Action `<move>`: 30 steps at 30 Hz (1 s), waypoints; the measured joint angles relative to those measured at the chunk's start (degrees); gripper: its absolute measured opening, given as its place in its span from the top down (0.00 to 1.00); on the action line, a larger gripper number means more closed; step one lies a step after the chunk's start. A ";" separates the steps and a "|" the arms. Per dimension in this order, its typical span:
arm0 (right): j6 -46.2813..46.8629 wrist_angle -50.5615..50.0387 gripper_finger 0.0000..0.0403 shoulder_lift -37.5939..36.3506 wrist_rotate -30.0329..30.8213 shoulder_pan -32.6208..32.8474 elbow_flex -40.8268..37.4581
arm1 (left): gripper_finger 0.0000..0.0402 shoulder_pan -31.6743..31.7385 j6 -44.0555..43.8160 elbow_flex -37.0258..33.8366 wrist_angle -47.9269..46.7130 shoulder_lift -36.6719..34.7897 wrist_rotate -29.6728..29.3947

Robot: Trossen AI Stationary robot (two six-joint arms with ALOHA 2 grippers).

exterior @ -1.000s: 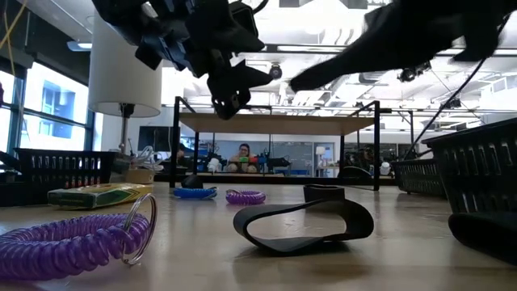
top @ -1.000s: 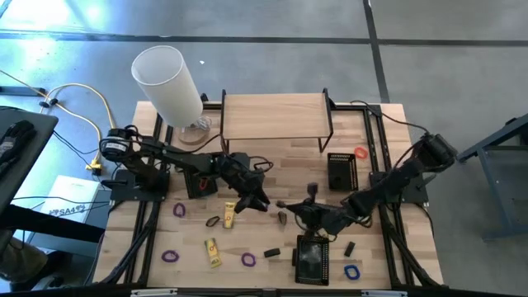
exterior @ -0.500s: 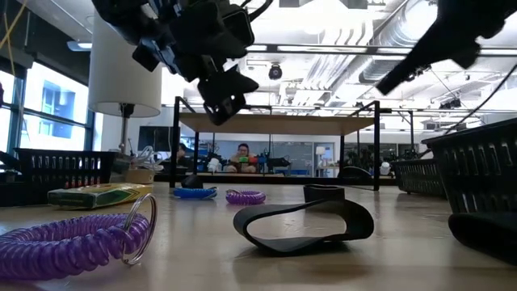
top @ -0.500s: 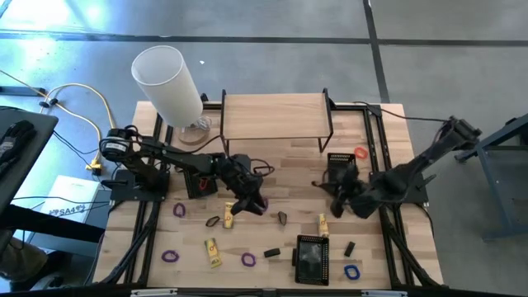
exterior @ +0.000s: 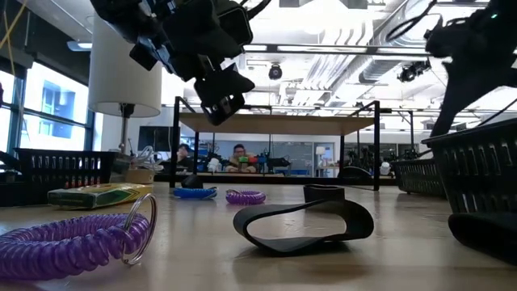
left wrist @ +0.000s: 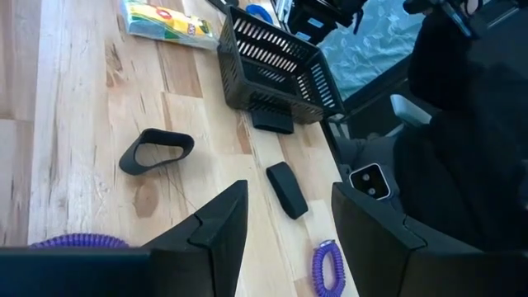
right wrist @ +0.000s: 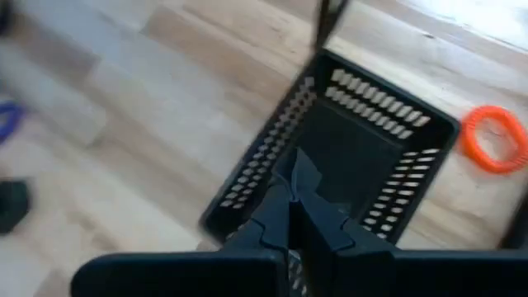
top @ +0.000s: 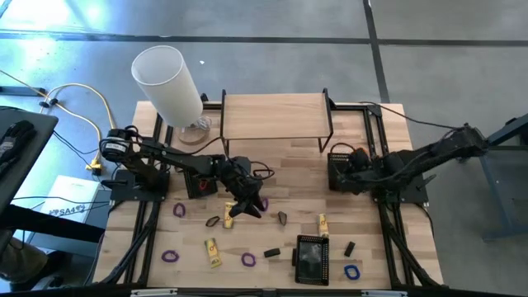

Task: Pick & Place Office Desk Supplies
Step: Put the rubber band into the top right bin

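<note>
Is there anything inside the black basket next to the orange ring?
The black basket looks empty: only its dark floor shows. The right gripper, jaws shut, covers one corner, so that bit stays hidden.

Three black mesh trays (top: pixel 341 171), three yellow pieces (top: pixel 229 214), four purple loops (top: pixel 170 256), one white cylinder (top: pixel 167 84).

Two dark, near-black arms, built of slim tubular links joined by chunkier rounded joint housings. Thin black cables looped beside the left arm's wrist, more trailing from the right arm's base. Left claw (left wrist: pixel 285 235): two broad, flat, matte black fingers (left wrist: pixel 216 233) with angular, bevelled edges and squared tips. Right claw (right wrist: pixel 295 194): the same matte black, fingers tapering to pointed tips with a notched profile, set on a wide black crossbar.
</note>
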 joint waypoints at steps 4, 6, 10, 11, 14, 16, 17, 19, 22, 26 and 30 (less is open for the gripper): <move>-3.32 0.26 0.99 0.79 -3.45 -4.19 -0.01 | 0.57 -0.29 0.00 0.00 -0.04 0.00 -0.01; -4.64 -0.04 0.99 1.50 -5.85 -6.18 -0.01 | 0.57 -0.57 0.02 0.00 -0.07 0.00 0.00; -10.35 -0.19 0.99 2.33 -8.58 -10.21 -0.01 | 0.57 -0.63 0.02 0.00 -0.07 0.00 0.07; -12.54 -0.10 0.99 2.65 -8.40 -11.12 -0.01 | 0.57 -0.61 0.04 0.00 -0.08 0.00 0.07; -16.65 0.00 0.99 3.83 -6.68 -13.57 -0.01 | 0.57 -0.58 0.04 0.00 -0.12 0.00 0.04; -18.13 -0.05 0.99 4.55 -7.35 -15.14 -0.01 | 0.57 -0.59 0.06 0.00 -0.35 0.00 0.04; -18.83 -0.17 0.99 4.99 -7.66 -15.85 -0.01 | 0.57 -0.59 0.06 0.00 -0.55 0.00 0.04; -20.36 -0.38 0.99 6.03 -8.97 -16.91 -0.01 | 0.57 -0.66 0.07 0.00 -0.89 0.00 0.04; -22.64 -0.48 0.96 7.54 -10.39 -17.99 -0.01 | 0.57 -0.85 0.11 0.00 -1.51 0.00 0.02; -24.15 0.40 0.82 9.44 -10.84 -18.82 -0.01 | 0.57 -0.85 0.15 0.00 -1.46 0.00 0.02; -24.13 0.47 0.65 10.50 -6.94 -19.88 -0.01 | 0.57 -0.85 0.64 0.00 -1.79 0.00 0.02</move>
